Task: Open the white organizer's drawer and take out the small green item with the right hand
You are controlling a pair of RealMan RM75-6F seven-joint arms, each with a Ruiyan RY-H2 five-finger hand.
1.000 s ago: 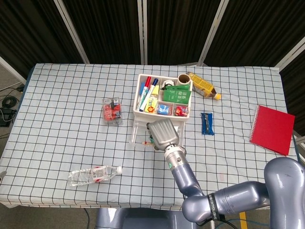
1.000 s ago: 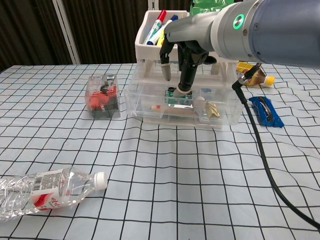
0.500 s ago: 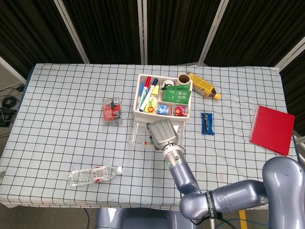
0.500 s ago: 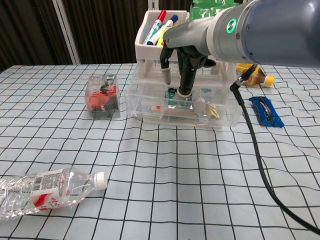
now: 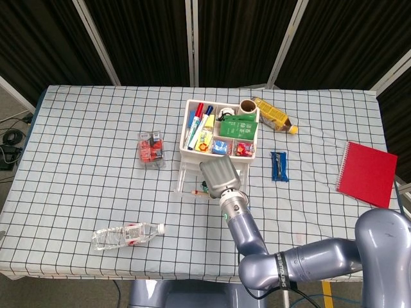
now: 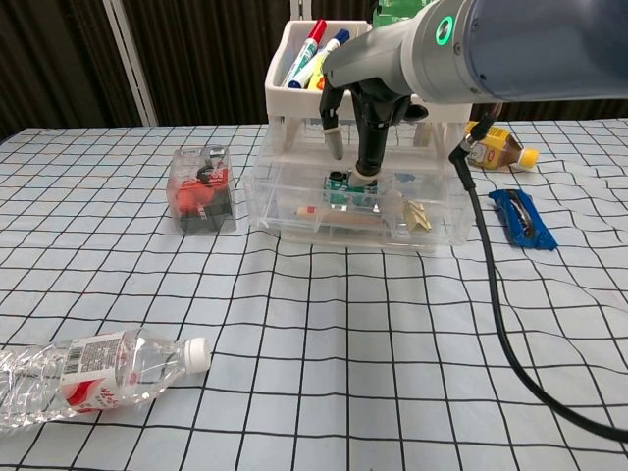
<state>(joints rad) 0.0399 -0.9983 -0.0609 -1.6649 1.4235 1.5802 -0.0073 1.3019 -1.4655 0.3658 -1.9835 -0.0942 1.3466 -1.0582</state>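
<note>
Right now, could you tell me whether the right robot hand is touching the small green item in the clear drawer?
Touching: the chest view shows the right robot hand with fingertips on the small green item.

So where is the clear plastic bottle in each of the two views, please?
Head view: the clear plastic bottle lies on its side in the lower left part, near the table's front edge.
Chest view: the bottle lies at the bottom left corner, cap pointing right, partly cut off by the frame.
Shared landmark: the red and black packet, which lies behind the bottle, left of the white organizer.
</note>
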